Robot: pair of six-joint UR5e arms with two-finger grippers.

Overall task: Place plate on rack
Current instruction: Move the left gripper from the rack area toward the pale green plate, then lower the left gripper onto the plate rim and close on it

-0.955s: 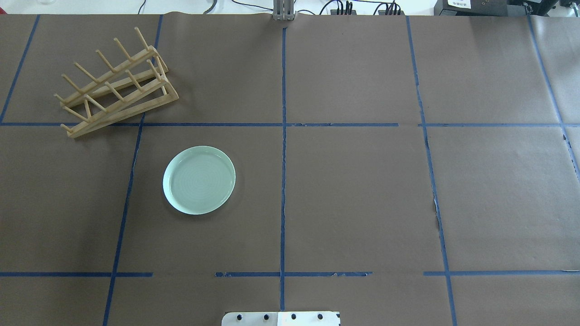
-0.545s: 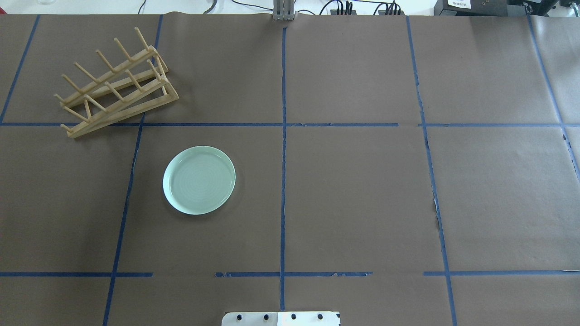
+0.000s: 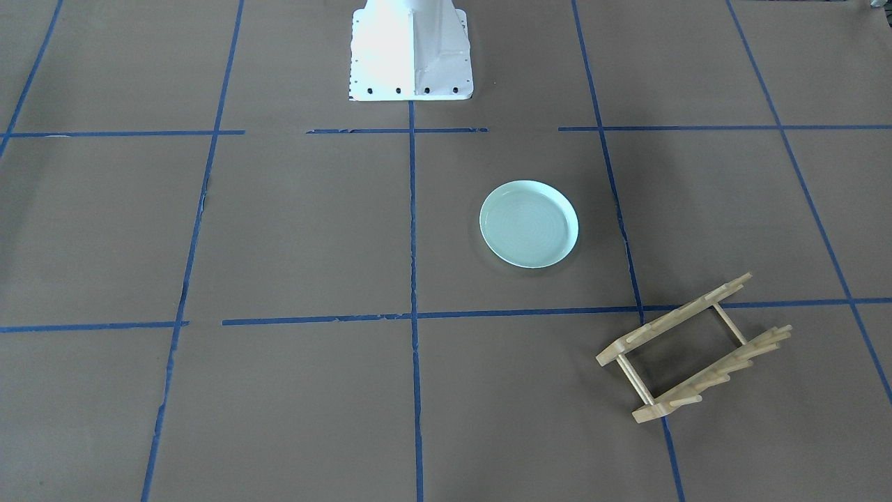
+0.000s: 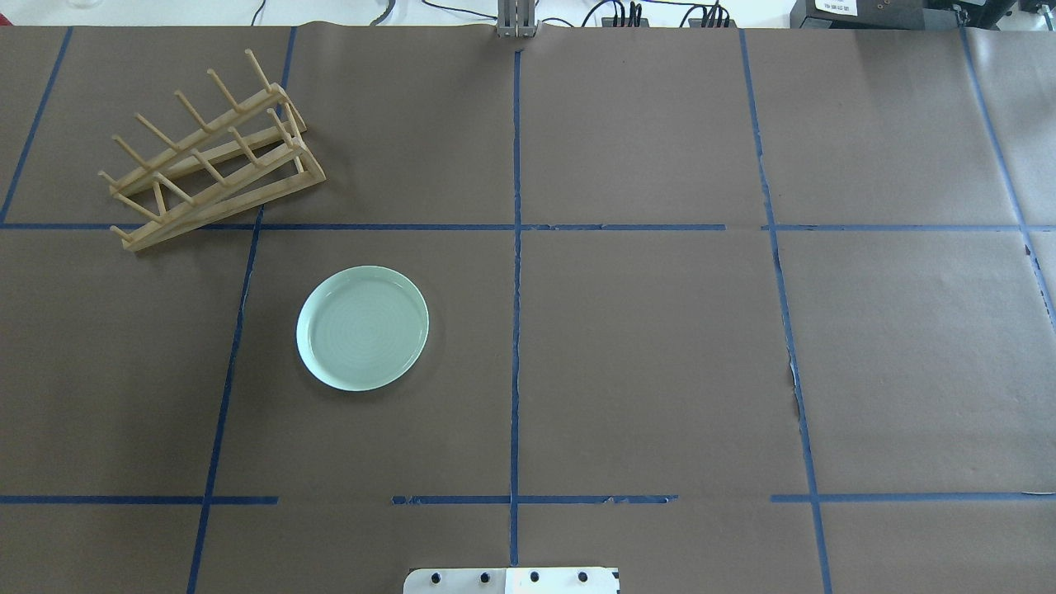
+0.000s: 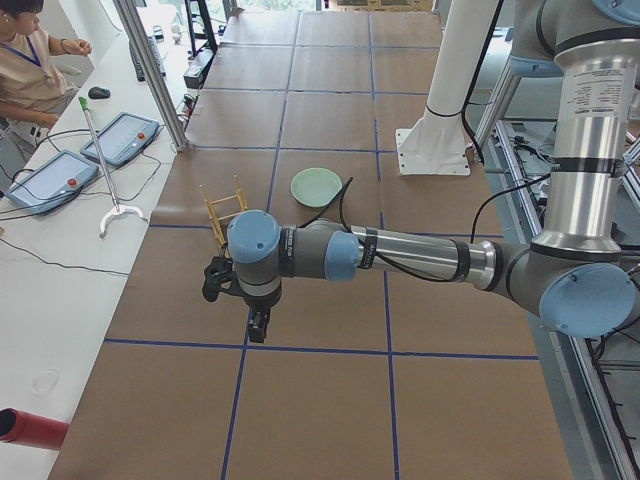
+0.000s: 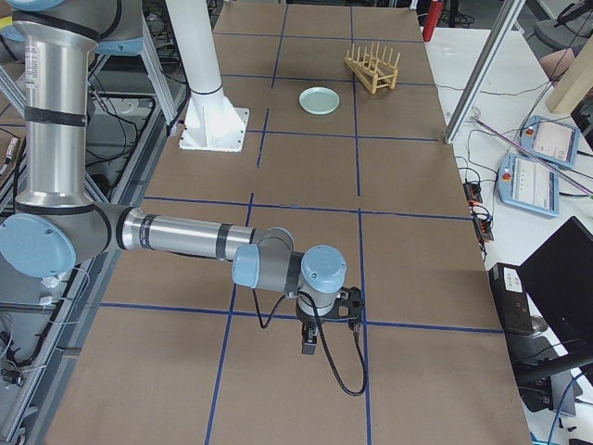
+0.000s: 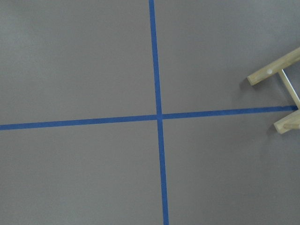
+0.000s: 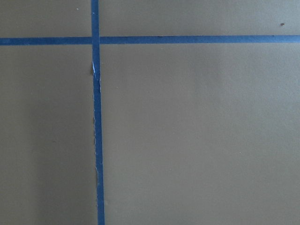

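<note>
The pale mint-green plate (image 4: 363, 327) lies flat on the brown paper, left of the table's middle; it also shows in the front view (image 3: 529, 224). The light wooden rack (image 4: 214, 161) stands beyond it at the far left, pegs up, nothing in it (image 3: 693, 348). One end of the rack shows at the right edge of the left wrist view (image 7: 281, 101). My left gripper (image 5: 258, 325) hangs over the table's left end, well short of the rack. My right gripper (image 6: 309, 343) hangs over the right end, far from the plate (image 6: 319, 99). I cannot tell whether either is open.
The white robot pedestal (image 3: 411, 52) stands at the table's near edge, at its middle. Blue tape lines (image 4: 516, 247) cross the brown paper. An operator (image 5: 30, 60) and control pendants (image 5: 50, 180) are beside the table's far side. A red cylinder (image 5: 25, 428) lies off the far side, near the left end.
</note>
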